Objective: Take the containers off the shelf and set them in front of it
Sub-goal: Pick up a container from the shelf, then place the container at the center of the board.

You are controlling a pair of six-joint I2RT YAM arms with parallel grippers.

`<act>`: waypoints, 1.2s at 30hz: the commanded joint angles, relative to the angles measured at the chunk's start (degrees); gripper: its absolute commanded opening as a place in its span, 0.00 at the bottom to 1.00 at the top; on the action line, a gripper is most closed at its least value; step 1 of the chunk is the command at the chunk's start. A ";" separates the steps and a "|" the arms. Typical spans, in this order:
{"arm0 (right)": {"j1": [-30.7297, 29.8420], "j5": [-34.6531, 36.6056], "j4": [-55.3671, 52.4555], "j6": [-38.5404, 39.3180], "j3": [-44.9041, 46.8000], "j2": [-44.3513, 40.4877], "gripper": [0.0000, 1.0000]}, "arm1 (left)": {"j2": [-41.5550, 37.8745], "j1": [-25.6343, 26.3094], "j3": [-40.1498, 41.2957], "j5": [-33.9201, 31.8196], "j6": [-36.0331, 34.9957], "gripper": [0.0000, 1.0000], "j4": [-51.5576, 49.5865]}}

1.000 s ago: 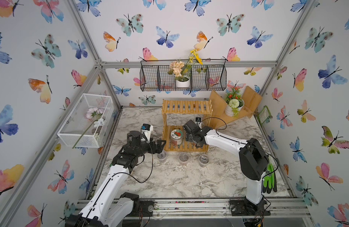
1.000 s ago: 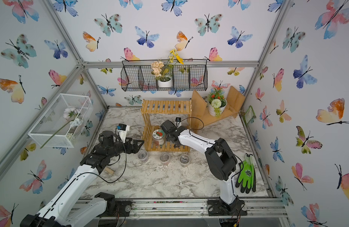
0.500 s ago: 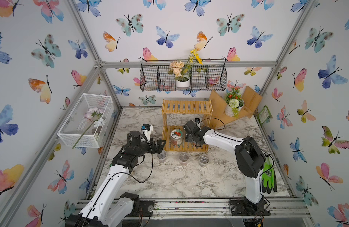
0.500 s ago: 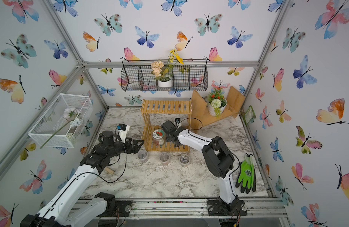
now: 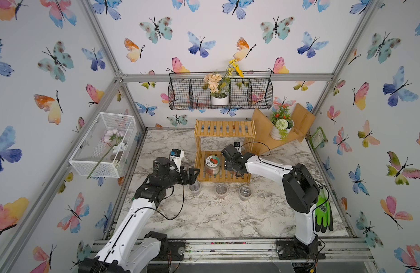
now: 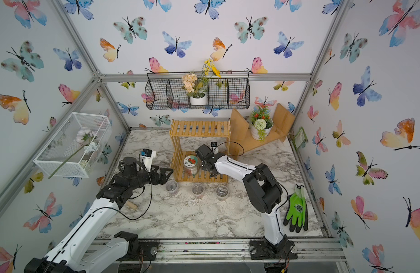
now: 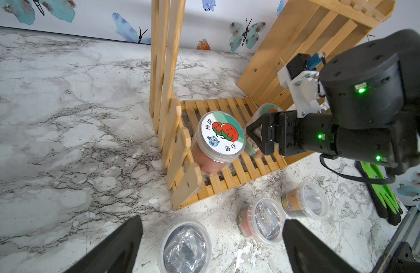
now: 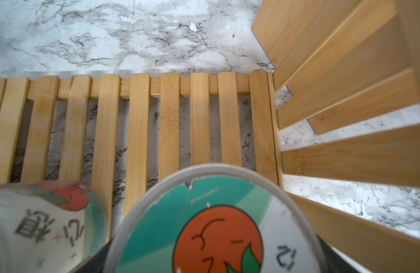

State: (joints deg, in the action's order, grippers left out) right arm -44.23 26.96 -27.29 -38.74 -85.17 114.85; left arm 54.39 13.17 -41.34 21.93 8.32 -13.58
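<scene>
Not much to read in this one. From the left wrist view, the teal-and-white jar lid (image 7: pixel 220 137) has Chinese characters printed around its red fruit drawing: 柿成 on one side, and two more on the opposite side that look like 心想.

In the right wrist view, the big lid (image 8: pixel 216 224) right up against the lens shows one clear character, 心, beside its fruit. The blurry jar (image 8: pixel 46 222) next to it shows 想 and 心 in grey.

The orange-banded cup (image 7: pixel 304 201) and the red-banded cup (image 7: pixel 261 221) have printed bands, but they're too small to make out. The same goes for the dark logo on the green glove (image 6: pixel 296 208) and the print on the green card (image 5: pixel 317 138) on the side wall.
</scene>
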 commanded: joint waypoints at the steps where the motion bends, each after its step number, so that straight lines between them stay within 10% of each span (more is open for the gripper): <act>1: 0.37 -1.03 0.23 1.77 1.14 -1.31 0.70 | -0.35 -0.30 -0.05 -0.21 -0.58 0.99 -0.21; 36: -20.26 2.14 -12.27 -5.42 10.34 -25.30 0.69 | -0.77 -0.24 0.71 1.00 -0.23 0.99 0.31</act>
State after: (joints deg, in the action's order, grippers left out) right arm -62.08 26.00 -35.70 -40.58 -75.64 91.59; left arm 54.39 13.17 -41.34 21.93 8.23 -13.56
